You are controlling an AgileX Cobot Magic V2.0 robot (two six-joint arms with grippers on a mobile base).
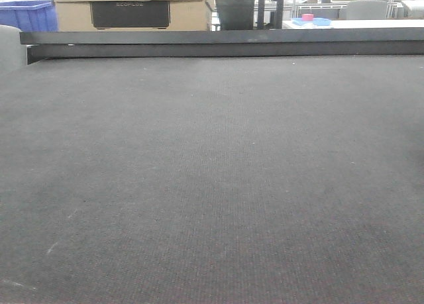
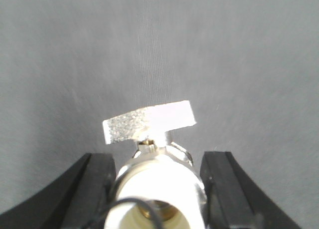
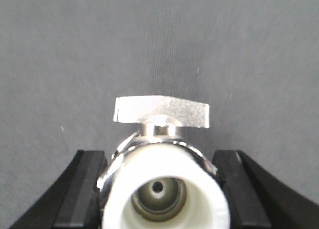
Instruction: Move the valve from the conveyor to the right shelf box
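1. The left fingers (image 2: 97, 186) stand one on each side of the left valve (image 2: 159, 176) and press against its chrome body, pinching it. Only their black tips show. The rest is cut off by the lower edge of the left wrist view.
2. The left valve turns its white end toward the camera, and the lower part of that end is cropped. A thin black loop (image 2: 149, 215) crosses the opening; what it is cannot be made out. The flat silver handle (image 2: 148, 121) sits on top with its right end a little higher, and that end is washed out by glare.
3. Behind it the conveyor (image 2: 149, 49) fills the frame, its weave smeared by blur. Whether this valve rests on the belt or is held above it cannot be told.
4. The right fingers (image 3: 84, 189) flank the right valve (image 3: 119, 154) in the same way, tight against its sides and gripping it. Their bases run out of the right wrist view.
5. The right valve's white end (image 3: 164, 186) also faces the camera, with its bottom cut off. A grey bore with a small dark spot shows inside. Its handle (image 3: 162, 111) lies nearly level across the top.
6. The front view takes in the belt, with the black rail (image 1: 218, 44) along its far edge. Beyond the rail, the cardboard boxes (image 1: 132, 6) are clipped by the top edge and a blue bin by the left edge. A small pink object (image 1: 307, 17) is too far off to identify.
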